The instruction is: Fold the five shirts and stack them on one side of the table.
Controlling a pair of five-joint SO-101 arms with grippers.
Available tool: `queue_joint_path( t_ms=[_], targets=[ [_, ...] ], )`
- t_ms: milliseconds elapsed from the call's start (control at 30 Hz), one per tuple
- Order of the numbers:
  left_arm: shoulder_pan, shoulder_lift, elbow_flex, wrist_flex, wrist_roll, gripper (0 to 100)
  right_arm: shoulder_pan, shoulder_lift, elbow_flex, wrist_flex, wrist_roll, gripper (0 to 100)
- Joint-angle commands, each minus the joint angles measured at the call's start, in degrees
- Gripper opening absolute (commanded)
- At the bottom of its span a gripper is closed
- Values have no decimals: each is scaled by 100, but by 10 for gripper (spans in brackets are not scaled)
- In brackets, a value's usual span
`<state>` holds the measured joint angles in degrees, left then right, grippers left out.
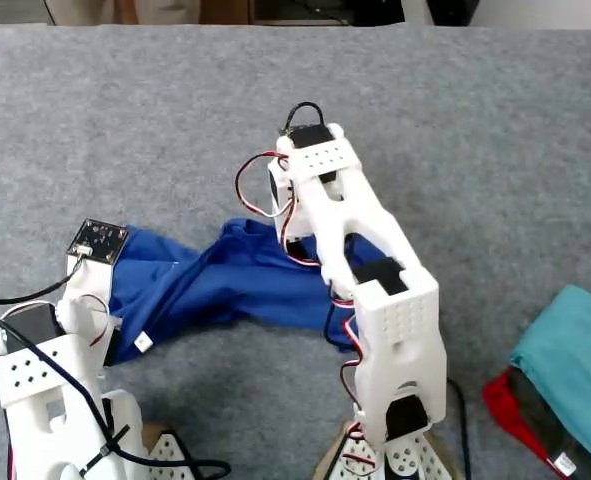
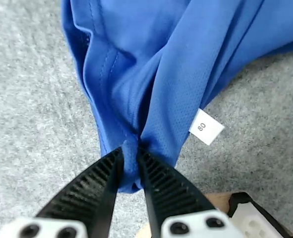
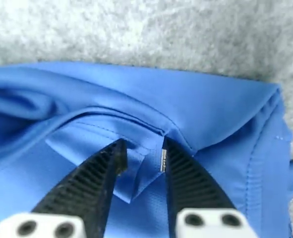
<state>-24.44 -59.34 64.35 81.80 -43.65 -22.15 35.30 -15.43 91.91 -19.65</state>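
Lower left of the high view, the left gripper [image 2: 131, 161] has its fingers pinched tight on a bunched edge of the blue shirt [image 1: 225, 285] — its white tag [image 2: 206, 127] hangs just beside the pinch. The shirt stretches across the middle of the frame, slack and bunched, likely to be spread for folding. At centre, the right gripper [image 3: 142, 151] has narrowed on a seamed fold. Lower right, a teal shirt [image 1: 570, 350] lies over a red shirt [image 1: 510, 405] — the stack, by the look of it.
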Motion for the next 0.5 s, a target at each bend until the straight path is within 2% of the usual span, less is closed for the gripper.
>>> queue_joint_path(
  t_ms=[0,233,400,467],
  targets=[
    [26,-57,-18,62,53,19,-31,-31,-198,-53,-44,123],
    [26,-57,-18,62,53,19,-31,-31,-198,-53,-53,115],
    [35,-57,-18,35,44,19,-22,92,-215,-44,-53,10],
    [35,-57,-18,53,44,19,-22,277,-242,-35,-53,9]
  ],
)
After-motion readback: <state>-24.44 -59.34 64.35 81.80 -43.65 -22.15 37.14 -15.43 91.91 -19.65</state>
